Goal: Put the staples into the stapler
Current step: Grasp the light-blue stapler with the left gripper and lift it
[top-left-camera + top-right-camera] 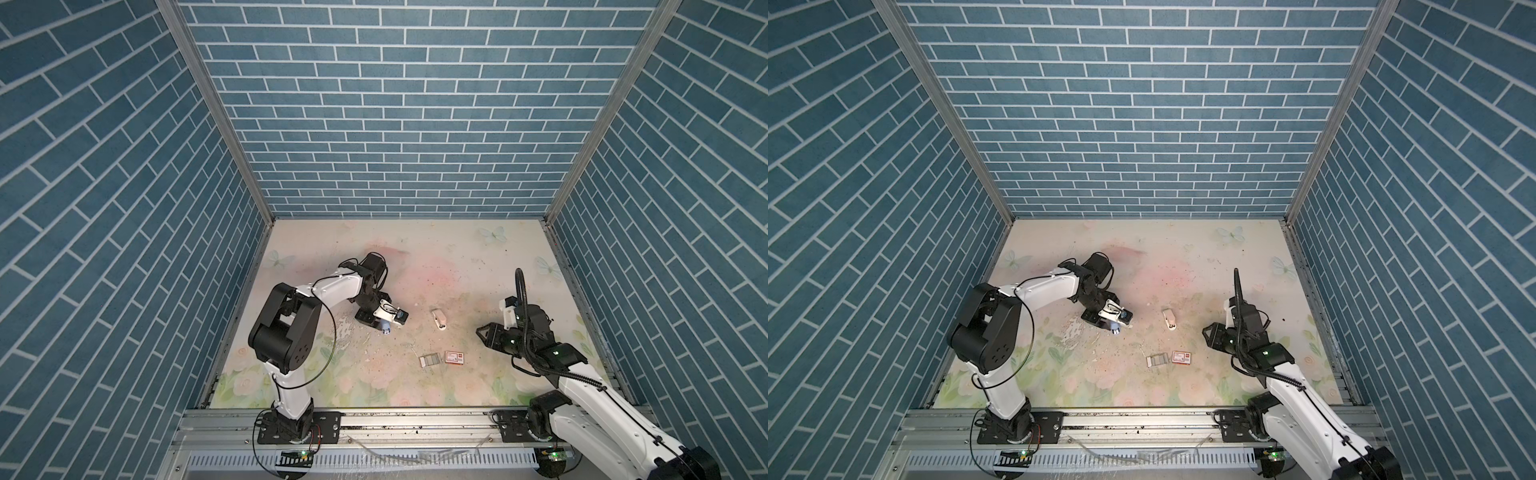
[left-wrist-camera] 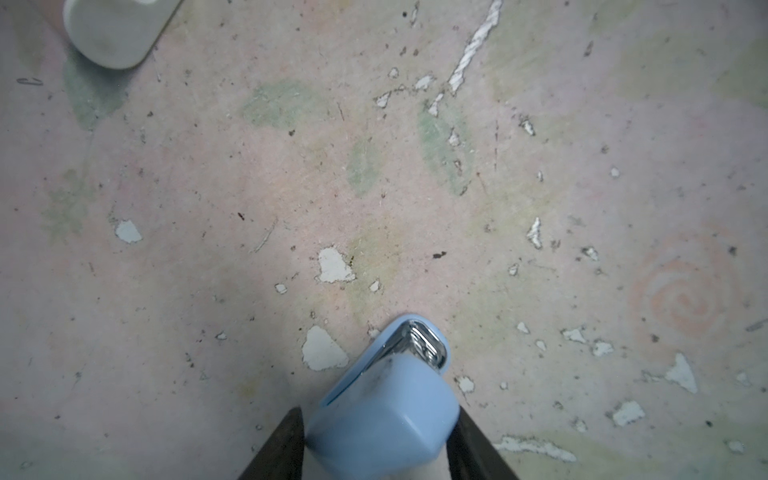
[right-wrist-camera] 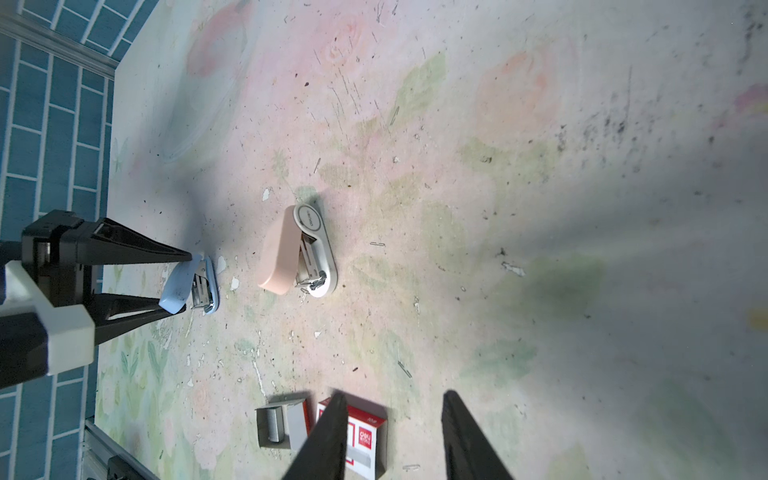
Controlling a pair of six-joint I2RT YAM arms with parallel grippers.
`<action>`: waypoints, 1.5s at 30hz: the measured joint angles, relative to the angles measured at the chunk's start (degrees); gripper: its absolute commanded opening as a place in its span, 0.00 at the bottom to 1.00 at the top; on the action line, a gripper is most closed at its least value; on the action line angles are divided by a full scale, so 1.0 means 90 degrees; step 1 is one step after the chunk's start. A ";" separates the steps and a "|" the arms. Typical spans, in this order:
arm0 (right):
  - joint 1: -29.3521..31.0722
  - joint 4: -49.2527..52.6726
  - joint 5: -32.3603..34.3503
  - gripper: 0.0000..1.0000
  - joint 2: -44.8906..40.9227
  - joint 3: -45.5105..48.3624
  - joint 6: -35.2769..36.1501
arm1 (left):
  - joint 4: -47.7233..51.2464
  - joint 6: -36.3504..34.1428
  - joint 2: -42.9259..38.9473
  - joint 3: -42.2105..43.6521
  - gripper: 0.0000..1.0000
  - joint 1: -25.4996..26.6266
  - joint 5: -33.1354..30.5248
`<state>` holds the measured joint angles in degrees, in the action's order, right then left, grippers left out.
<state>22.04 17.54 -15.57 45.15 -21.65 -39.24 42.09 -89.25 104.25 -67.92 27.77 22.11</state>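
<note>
Your left gripper is closing around the blue stapler, right gripper hangs spread, empty. Next I'd pop it open for the staples.

blue stapler: rear end cut off by the left wrist view's edge.
pink stapler: only one pale rounded end inside that view.
red-and-white box: partly behind a right claw finger; print blurred.
staples: blurred in grey tray; count untellable.

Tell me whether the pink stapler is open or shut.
Open: in the right wrist view the pink stapler has its cover swung away from the white base, metal magazine exposed between.
</note>
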 measured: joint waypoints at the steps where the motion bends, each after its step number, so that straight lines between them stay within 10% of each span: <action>1: 0.0000 0.0000 0.0005 0.39 0.0000 0.0002 -0.0002 | 0.0017 -0.0002 -0.0012 0.0000 0.51 0.0000 0.0005; 11: 0.0000 -0.0063 0.0019 0.38 0.0000 0.0080 -0.0070 | 0.0112 0.0257 -0.0036 0.0002 0.39 0.0039 0.0000; 26: 0.0000 -0.0342 0.0010 0.38 0.0117 0.0158 -0.0109 | 0.0058 0.1117 -0.0172 0.0260 0.56 0.0228 -0.0010; 45: 0.0000 -0.0498 -0.0066 0.37 0.0204 0.0279 -0.0109 | -0.0090 0.1513 -0.0172 0.0338 0.30 0.0469 -0.0090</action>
<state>22.04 13.06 -16.16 46.98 -19.14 -40.23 41.28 -75.64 102.69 -64.88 31.99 21.30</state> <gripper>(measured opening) 0.376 0.336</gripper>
